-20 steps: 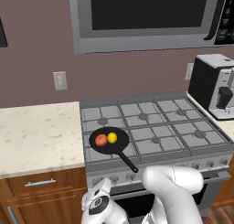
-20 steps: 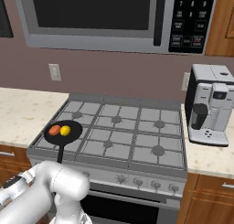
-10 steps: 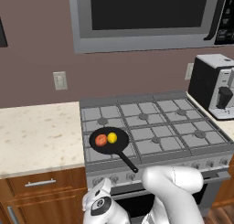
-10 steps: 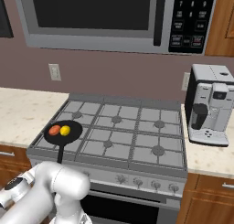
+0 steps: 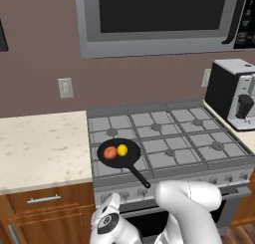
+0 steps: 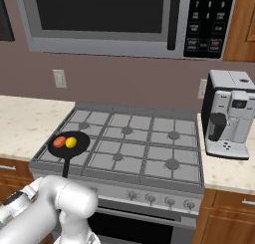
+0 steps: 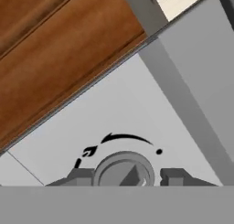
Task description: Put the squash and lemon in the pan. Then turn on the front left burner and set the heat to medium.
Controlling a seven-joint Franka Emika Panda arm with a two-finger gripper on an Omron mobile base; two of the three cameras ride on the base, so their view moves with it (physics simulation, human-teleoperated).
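The black pan rests on the front left burner of the stove. In it lie the orange-red squash and, touching its right side, the yellow lemon; from the right these are the lemon and squash. My gripper is low against the stove's front panel, open, one fingertip on each side of a round grey knob. A curved arrow and flame marks are printed above that knob. My hand sits just under the panel's left end.
A coffee machine stands on the counter right of the stove. A microwave hangs above. Light stone counter lies left of the stove, with wooden drawers beneath. Several more knobs line the panel.
My hand has shifted only slightly at the left end of the front panel. The pan, squash and lemon have not moved.
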